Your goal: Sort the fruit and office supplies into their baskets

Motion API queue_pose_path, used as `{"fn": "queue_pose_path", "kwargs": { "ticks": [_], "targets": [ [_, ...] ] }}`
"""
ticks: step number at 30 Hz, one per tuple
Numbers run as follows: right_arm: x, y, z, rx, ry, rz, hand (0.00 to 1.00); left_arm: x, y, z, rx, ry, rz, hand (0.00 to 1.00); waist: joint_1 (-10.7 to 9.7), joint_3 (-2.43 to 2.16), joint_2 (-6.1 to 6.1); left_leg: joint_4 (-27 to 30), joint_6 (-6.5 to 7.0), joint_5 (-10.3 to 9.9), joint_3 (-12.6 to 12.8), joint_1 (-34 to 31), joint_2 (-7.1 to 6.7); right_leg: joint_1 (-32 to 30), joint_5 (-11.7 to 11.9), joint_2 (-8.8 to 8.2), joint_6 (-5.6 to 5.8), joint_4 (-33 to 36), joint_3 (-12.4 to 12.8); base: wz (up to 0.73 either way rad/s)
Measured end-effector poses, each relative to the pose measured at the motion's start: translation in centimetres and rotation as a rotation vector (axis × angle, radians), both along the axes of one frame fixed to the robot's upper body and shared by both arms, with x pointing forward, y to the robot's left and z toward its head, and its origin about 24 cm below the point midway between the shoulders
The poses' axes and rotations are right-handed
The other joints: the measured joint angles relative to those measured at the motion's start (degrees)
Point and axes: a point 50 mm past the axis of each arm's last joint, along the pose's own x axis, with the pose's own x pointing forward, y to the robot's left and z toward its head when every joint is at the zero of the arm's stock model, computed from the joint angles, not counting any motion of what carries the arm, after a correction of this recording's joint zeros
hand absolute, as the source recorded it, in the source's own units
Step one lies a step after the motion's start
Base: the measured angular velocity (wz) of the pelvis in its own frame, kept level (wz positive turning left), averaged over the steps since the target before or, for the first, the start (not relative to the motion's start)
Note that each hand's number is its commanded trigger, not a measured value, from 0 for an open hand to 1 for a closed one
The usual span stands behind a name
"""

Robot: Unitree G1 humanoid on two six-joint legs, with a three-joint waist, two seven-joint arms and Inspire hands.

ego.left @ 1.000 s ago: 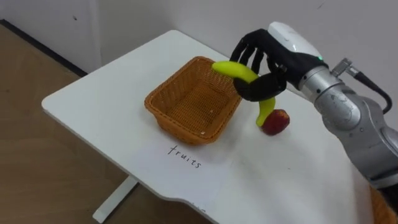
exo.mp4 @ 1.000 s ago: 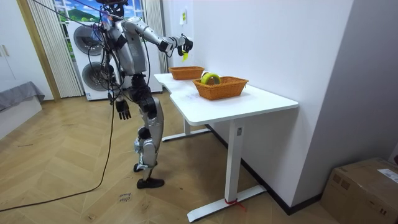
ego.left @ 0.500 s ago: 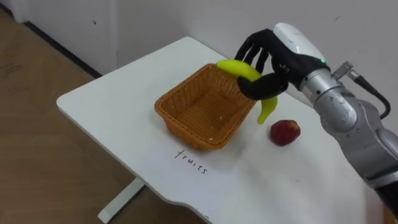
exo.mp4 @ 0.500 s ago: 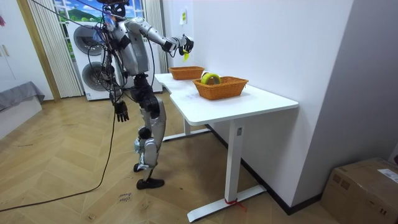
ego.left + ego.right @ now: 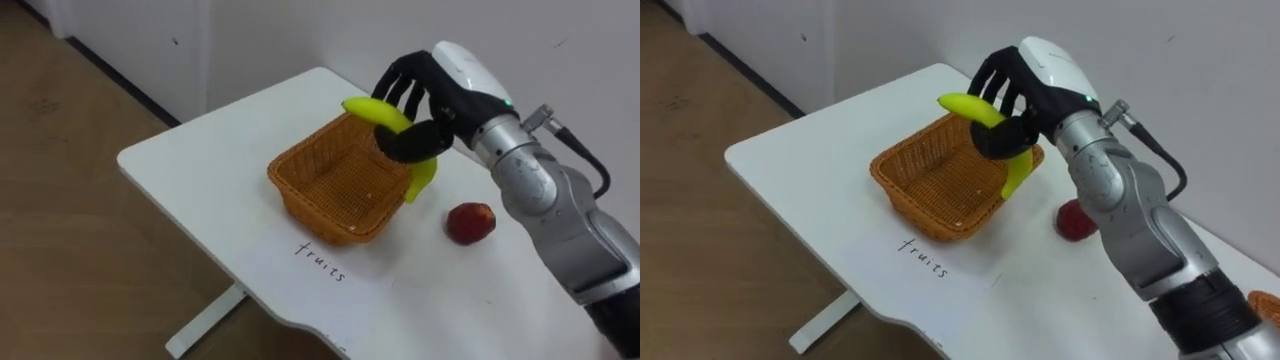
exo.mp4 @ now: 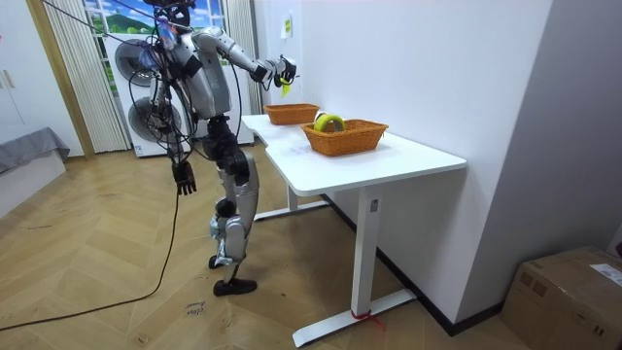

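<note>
Stands at the end of the white surface (image 6: 408,160), toward the room view's left, with the right arm stretched out over it. Grips a yellow banana (image 5: 378,112) in the right robot hand (image 5: 428,98), with dark fingers curled over the top of it and the thumb closed in from below. Holds it in the air above the far rim of an orange wicker basket (image 5: 335,190), at about 1 o'clock from the basket's middle. Keeps one end of the banana pointing toward 10 o'clock over the basket's inside, and the other end hanging toward 6 o'clock just past the rim.

Lying on the surface at 4 o'clock from the wicker basket, apart from it: a red apple (image 5: 470,223). Written on the surface at 6 o'clock from the basket, close to the near edge: a short handwritten label (image 5: 321,261).

Seen further along the same surface, toward the room view's right: a second basket (image 6: 350,138) with a yellow-green roll of tape in it.

Lets the left robot hand (image 6: 181,177) hang beside the thigh, open.
</note>
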Motion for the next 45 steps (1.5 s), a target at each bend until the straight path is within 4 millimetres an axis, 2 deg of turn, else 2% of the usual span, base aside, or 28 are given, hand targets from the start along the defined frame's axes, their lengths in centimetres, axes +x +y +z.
{"fn": "queue_pose_path", "kwargs": {
  "ticks": [2,5,13,14,15,16,17,18,23,26,32,40,43,45],
  "targets": [
    [-0.1,0.3,-0.2,0.000,-0.001,0.009,1.00,-0.3,0.0,0.0,0.002,0.007,0.001,0.00,0.3,-0.20,-0.29,0.0,0.01,0.2,-0.2,-0.5,-0.05,-0.1,0.0,-0.04,0.01,0.0,-0.2,0.07],
    [-0.2,0.7,-0.4,0.008,-0.014,0.020,1.00,-0.6,0.1,0.1,0.012,0.015,0.006,0.00,0.6,-0.20,-0.45,0.0,0.03,0.2,-0.5,-0.5,-0.14,0.1,0.0,-0.03,0.01,-0.1,-0.3,0.06],
    [0.1,0.2,-1.6,0.043,-0.002,-0.020,1.00,-0.7,1.0,0.5,0.040,0.012,-0.022,0.00,1.8,0.05,-0.71,0.1,0.12,0.2,-1.1,-0.6,-0.46,0.4,0.0,-0.26,0.01,-0.1,-1.6,0.04],
    [0.1,0.2,-1.6,0.046,-0.011,-0.022,0.69,-0.9,1.1,0.6,0.048,0.017,-0.022,0.00,1.8,0.06,-0.71,0.1,0.12,0.2,-1.2,-0.7,-0.52,0.4,0.0,-0.30,0.01,-0.1,-1.6,0.00],
    [0.1,0.2,-1.5,0.047,-0.016,-0.021,0.44,-1.1,1.1,0.6,0.050,0.021,-0.022,0.00,1.9,0.06,-0.71,0.1,0.13,0.2,-1.3,-0.7,-0.59,0.4,0.0,-0.31,0.01,-0.1,-1.7,0.11],
    [0.1,0.2,-1.5,0.050,-0.026,-0.024,0.33,-1.4,1.2,0.7,0.052,0.028,-0.022,0.00,1.7,0.08,-0.75,0.2,0.13,0.2,-1.7,-1.0,-0.69,0.3,0.0,-0.37,0.02,-0.1,-2.1,0.13],
    [0.1,0.2,-1.4,0.053,-0.034,-0.028,0.00,-1.5,1.2,0.7,0.054,0.032,-0.021,0.00,1.9,0.08,-0.74,0.4,0.13,0.2,-1.8,-1.2,-0.72,0.2,0.0,-0.40,0.02,-0.1,-2.5,0.15],
    [0.1,0.2,-1.4,0.054,-0.038,-0.028,0.00,-1.5,1.2,0.7,0.054,0.033,-0.021,0.00,1.9,0.08,-0.74,0.5,0.13,0.2,-2.0,-1.5,-0.74,0.1,0.0,-0.40,0.02,-0.1,-2.8,0.10],
    [0.1,0.2,-1.4,0.068,-0.052,-0.032,0.00,-1.4,1.1,0.7,0.058,0.024,-0.024,0.00,2.3,0.74,0.14,1.0,0.12,0.2,-2.3,-2.1,-0.73,-0.1,0.0,-0.35,0.02,-0.1,-3.1,0.06],
    [0.1,0.1,-1.8,0.063,-0.042,-0.041,0.00,-1.3,1.2,0.8,0.077,0.015,-0.028,0.00,2.2,0.82,0.39,1.1,0.08,0.3,-2.2,-2.6,-0.71,-0.5,0.0,-0.30,0.02,-0.2,-3.1,-0.02],
    [0.0,0.2,-1.8,0.056,-0.057,-0.044,0.00,-1.3,1.1,0.9,0.095,0.014,-0.047,0.00,1.8,0.49,1.04,1.1,0.10,0.2,-1.9,-2.6,-0.72,-0.7,0.0,-0.32,0.02,-0.2,-2.9,-0.02],
    [0.1,0.1,-1.7,0.063,-0.091,-0.064,0.00,-1.4,1.0,0.8,0.104,0.014,-0.048,0.00,1.7,0.28,1.29,1.3,0.08,0.3,-1.9,-2.6,-0.71,-0.5,0.0,-0.27,0.02,-0.2,-2.8,0.00],
    [0.1,0.1,-1.6,0.059,-0.094,-0.064,0.00,-1.3,0.8,0.7,0.098,0.012,-0.045,0.00,1.3,0.18,1.46,1.5,0.08,0.3,-1.8,-2.6,-0.75,-0.5,0.0,-0.23,0.02,-0.2,-1.5,0.00],
    [0.0,0.1,-1.6,0.059,-0.095,-0.062,0.00,-1.3,0.6,0.6,0.091,0.010,-0.040,0.00,0.6,-0.04,1.87,1.7,0.09,0.3,-1.7,-2.5,-0.81,-0.4,0.0,-0.25,0.01,-0.2,-1.4,0.00]
  ]
}}
